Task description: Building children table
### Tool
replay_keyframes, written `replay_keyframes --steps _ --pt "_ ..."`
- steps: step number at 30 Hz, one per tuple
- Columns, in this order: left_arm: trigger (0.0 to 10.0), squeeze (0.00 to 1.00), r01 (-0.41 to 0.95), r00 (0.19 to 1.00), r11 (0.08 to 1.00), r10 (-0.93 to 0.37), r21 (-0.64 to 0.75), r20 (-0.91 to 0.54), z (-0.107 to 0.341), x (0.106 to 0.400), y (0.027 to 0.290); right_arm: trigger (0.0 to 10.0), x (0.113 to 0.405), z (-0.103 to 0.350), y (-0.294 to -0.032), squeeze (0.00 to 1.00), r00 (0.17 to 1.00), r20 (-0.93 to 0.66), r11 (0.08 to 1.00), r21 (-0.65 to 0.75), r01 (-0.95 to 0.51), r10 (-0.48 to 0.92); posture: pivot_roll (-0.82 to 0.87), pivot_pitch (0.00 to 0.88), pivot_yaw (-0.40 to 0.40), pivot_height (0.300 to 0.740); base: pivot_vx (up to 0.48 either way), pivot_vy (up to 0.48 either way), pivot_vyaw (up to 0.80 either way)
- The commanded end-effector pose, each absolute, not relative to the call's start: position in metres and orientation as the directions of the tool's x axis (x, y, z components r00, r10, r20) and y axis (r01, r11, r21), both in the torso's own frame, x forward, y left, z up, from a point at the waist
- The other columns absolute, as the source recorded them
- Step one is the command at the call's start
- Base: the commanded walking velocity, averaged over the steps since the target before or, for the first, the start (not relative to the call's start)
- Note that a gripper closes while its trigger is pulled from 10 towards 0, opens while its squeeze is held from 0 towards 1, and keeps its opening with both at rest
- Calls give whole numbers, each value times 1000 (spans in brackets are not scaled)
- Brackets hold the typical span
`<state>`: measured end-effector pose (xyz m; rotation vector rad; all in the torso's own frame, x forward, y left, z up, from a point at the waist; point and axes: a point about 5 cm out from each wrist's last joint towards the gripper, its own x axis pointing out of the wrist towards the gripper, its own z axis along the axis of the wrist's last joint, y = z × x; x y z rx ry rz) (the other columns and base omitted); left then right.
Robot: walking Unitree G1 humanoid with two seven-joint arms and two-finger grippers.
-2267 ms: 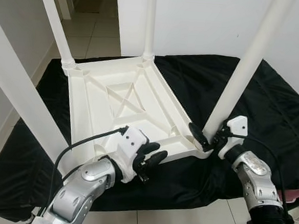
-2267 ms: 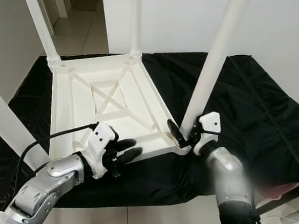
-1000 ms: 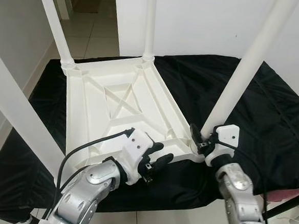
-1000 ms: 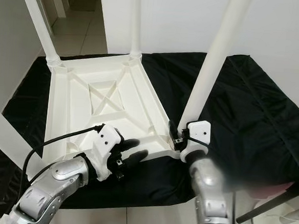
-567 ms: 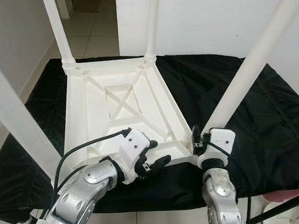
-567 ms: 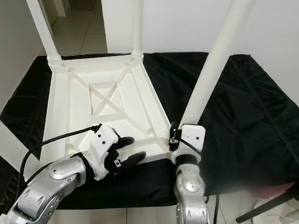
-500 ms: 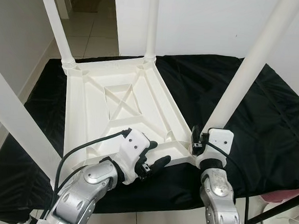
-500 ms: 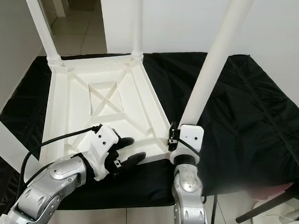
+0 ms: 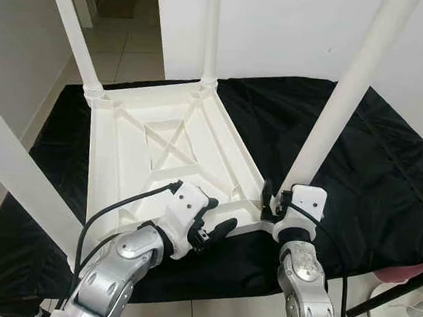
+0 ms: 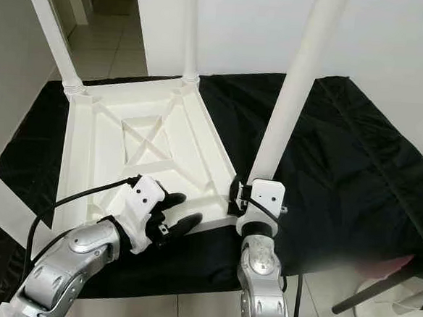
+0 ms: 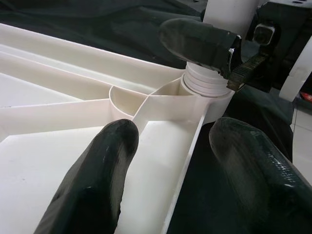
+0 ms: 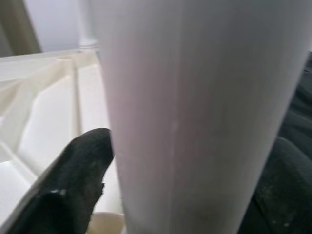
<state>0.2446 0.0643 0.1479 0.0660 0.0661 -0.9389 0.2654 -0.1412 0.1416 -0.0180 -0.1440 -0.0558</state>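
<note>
White children's table point(image 9: 161, 148) upside down on a black-draped worktop point(image 9: 385, 171); four legs in place, all pointing up: two at the far corners, one at the near left corner point(image 9: 20, 189), one at the near right corner point(image 9: 342, 102); judged nearly finished, with perhaps only this last leg to tighten in its threaded socket point(image 11: 207, 83) and the table to turn upright. Right hand point(image 9: 274, 200) at the foot of the near right leg, black fingers point(image 12: 68, 180) either side of the white tube and seemingly closed on it. Left hand point(image 9: 210, 227) at the near rim of the tabletop, fingers point(image 11: 97, 170) spread wide, one inside the rim and one outside, gripping nothing.
</note>
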Motion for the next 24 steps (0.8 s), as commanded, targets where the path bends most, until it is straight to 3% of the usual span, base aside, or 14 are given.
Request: replay_keyframes --steps 1,3,4,11,16,22,23,24 --pt "10000 0 751 659 658 -746 43 -95 146 249 70 10000 266 145 -144 1000 987 161 999 -16 27 -24 -47 0 16 740 0 0 0" --pt "10000 0 755 655 655 -749 42 -96 146 249 70 10000 267 146 -148 1000 987 160 999 -35 6 0 -47 0 16 740 0 0 0" --pt "10000 0 757 652 652 -752 41 -97 145 249 69 10000 268 146 -154 0 985 162 997 -63 -53 63 -47 0 16 740 0 0 0" --pt "10000 0 759 650 649 -754 44 -96 145 248 69 10000 272 146 -166 0 976 149 983 -117 -144 161 -47 0 16 740 0 0 0" --pt "10000 0 767 641 639 -761 60 -100 145 249 67 10000 286 147 -175 0 910 97 909 -153 -387 403 -44 0 16 740 0 0 0" --pt "10000 0 773 635 631 -766 71 -100 146 250 64 10000 293 148 -174 0 861 72 857 -167 -487 503 -46 0 20 740 0 0 0" --pt "10000 0 775 632 628 -768 72 -99 146 250 63 9725 296 148 -174 0 847 61 842 -167 -513 528 -47 0 23 740 0 0 0" --pt "10000 0 777 629 625 -771 75 -97 147 251 62 4588 298 148 -173 0 833 51 827 -166 -537 551 -47 0 23 740 0 0 0"
